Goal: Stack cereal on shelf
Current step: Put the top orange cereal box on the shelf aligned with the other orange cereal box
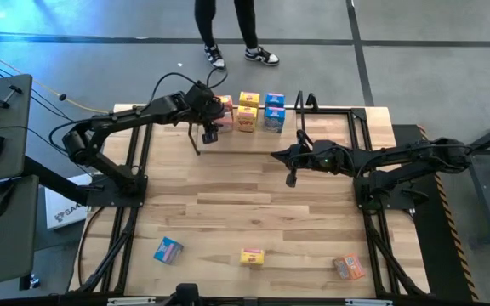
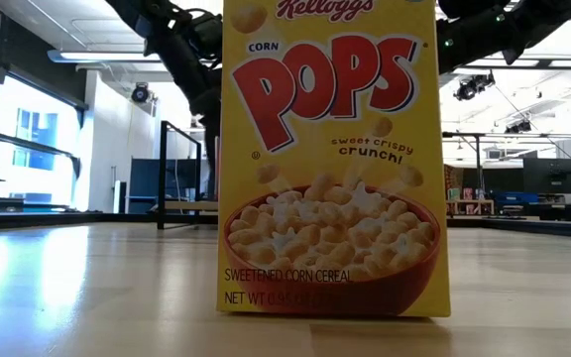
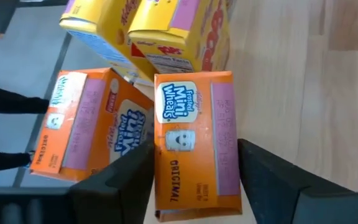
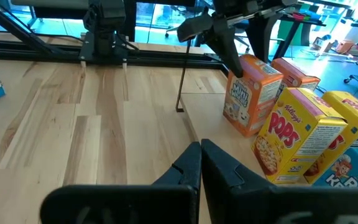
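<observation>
left gripper (image 3: 194, 171) straddling orange cereal (image 3: 194, 146) (fingers apart)

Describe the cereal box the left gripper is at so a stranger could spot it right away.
Look at the shelf along the table's far edge, where cereal boxes stand in a cluster. The left gripper straddles an orange Frosted Mini Wheats box, fingers on either side. A second orange box stands beside it, outside the fingers.

Bare tabletop (image 1: 253, 200) mid-table, cereal boxes (image 1: 249, 112) crowding the far edge (three loose near front)

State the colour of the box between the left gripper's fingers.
Orange cereal box, clearest in the left wrist view.
</observation>
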`<action>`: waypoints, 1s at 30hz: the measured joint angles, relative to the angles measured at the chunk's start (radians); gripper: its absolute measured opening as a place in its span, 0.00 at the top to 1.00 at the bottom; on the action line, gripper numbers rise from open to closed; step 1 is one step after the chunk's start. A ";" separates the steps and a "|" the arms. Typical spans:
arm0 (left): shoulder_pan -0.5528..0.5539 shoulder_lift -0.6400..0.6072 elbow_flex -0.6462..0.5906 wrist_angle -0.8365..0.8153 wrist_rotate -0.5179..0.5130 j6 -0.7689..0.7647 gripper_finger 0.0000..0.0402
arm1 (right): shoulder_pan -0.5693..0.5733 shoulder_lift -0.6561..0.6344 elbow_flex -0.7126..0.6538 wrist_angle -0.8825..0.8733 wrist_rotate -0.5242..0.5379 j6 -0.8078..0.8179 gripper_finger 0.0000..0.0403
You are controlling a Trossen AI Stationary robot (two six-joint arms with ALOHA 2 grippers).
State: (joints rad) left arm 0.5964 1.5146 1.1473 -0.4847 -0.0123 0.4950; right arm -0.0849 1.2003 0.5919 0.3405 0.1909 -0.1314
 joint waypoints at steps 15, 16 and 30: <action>0.000 -0.039 0.027 -0.002 -0.053 0.013 0.42 | 0.000 0.000 0.000 0.000 -0.004 0.000 1.00; 0.000 -0.041 0.032 -0.011 -0.052 0.014 0.43 | 0.000 0.000 0.000 0.000 -0.004 0.000 1.00; -0.045 -0.042 0.037 -0.163 -0.148 0.068 0.68 | 0.000 0.000 0.000 0.000 -0.009 -0.001 1.00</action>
State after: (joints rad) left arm 0.5510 1.4724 1.1847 -0.6476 -0.1607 0.5626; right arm -0.0849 1.2003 0.5922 0.3401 0.1822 -0.1321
